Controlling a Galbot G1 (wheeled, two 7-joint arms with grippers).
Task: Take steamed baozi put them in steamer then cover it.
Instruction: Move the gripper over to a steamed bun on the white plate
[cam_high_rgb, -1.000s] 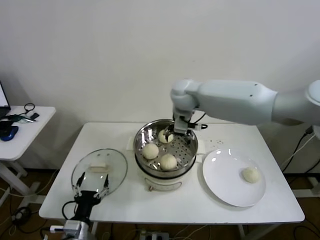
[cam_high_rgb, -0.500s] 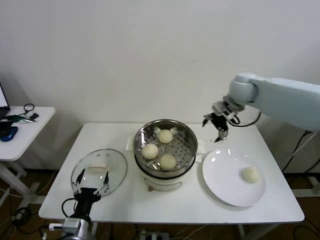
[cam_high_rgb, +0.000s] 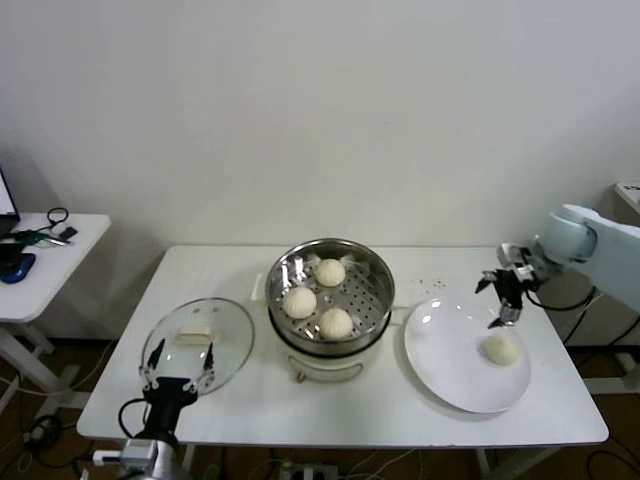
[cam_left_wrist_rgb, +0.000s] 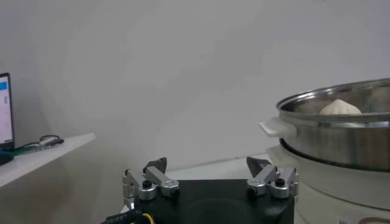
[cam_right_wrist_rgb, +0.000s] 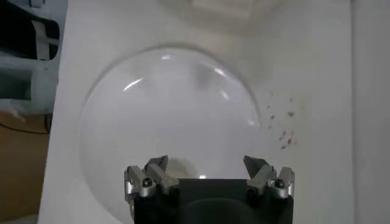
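Within the last second the right gripper (cam_high_rgb: 508, 296) had been carried from over the steamer (cam_high_rgb: 331, 290), at the frame's centre, to the right side, just above the last baozi (cam_high_rgb: 502, 348) on the white plate (cam_high_rgb: 450, 375); its fingers were spread and nothing was held. Three baozi (cam_high_rgb: 335, 322) were seen already lying in the steamer, so the fourth pick appeared to be the step in hand. The glass cover (cam_high_rgb: 198, 345) was left on the table at lower left, beside the idle left gripper (cam_high_rgb: 180, 378), jaws apart. In the right wrist view the bun was largely hidden behind the gripper body, and the right arm was cut off by the frame edge.
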